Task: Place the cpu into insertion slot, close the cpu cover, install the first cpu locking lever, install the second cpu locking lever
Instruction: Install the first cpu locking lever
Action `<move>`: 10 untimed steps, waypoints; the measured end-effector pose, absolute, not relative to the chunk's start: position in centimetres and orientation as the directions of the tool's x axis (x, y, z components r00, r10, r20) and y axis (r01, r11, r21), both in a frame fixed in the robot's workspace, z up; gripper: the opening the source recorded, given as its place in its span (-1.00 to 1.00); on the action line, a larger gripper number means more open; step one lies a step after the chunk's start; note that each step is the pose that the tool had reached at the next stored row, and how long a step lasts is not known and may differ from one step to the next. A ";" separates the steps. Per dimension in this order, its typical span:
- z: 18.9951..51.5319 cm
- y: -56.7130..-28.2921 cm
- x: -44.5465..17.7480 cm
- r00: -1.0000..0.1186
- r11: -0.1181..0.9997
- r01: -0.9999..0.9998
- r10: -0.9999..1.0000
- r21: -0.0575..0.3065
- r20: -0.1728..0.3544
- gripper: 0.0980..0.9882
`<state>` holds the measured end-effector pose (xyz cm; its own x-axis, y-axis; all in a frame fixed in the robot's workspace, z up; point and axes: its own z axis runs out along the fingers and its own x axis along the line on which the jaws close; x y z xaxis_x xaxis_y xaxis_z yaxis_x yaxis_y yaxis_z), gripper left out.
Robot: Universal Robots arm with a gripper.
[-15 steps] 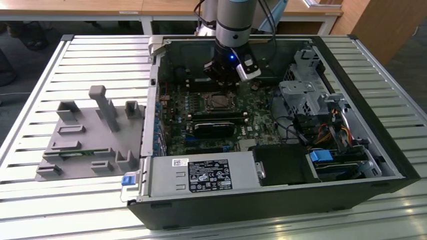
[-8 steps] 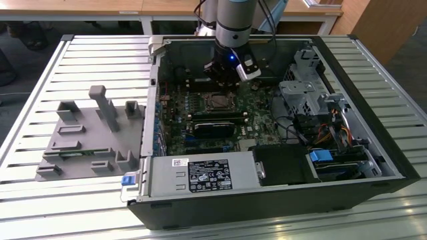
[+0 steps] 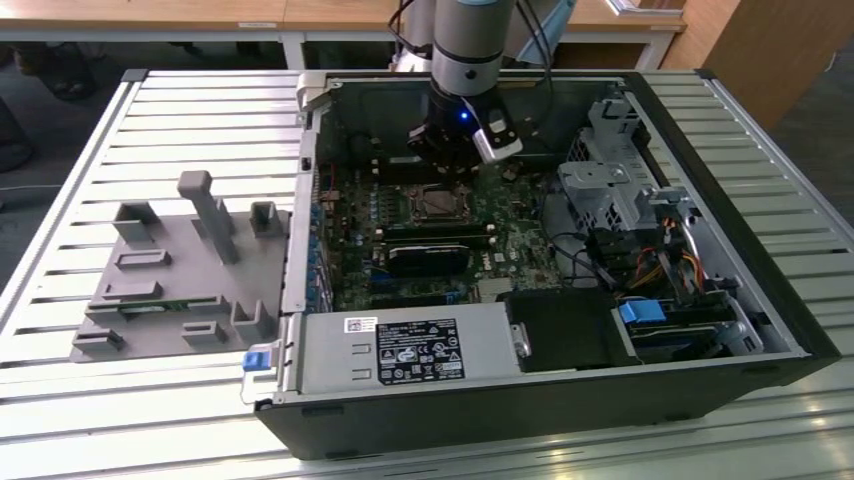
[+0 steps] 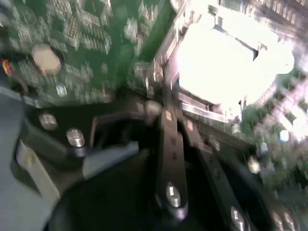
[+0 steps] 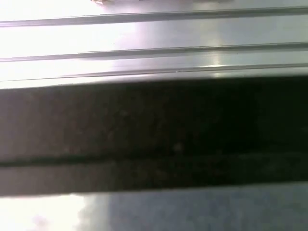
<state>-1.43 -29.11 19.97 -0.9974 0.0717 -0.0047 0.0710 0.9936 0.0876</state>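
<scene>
Hovering gripper [image 3: 447, 165] just above insertion slot [image 3: 437, 204]; case walls close

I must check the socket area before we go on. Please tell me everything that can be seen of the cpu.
The cpu is a small flat square chip with a dull silver-beige metal top. In the exterior view it lies flat in the insertion slot on the green motherboard, inside the open computer case. A thin metal frame surrounds it. The gripper hangs just above its far edge; contact cannot be told. In the second wrist view it is a washed-out bright square.
</scene>
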 end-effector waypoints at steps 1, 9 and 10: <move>20.1 -29.1 -1.4 -0.997 0.994 0.071 0.072 0.088 -0.005 -0.98; 19.9 -29.1 -1.4 -0.997 0.995 0.071 0.072 0.072 -0.006 -0.98; 19.8 -29.1 -1.4 -0.997 0.995 0.071 0.072 0.068 -0.006 -0.98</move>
<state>-1.44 -29.12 19.81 -0.9974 0.0716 -0.0057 0.0710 0.9952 0.0680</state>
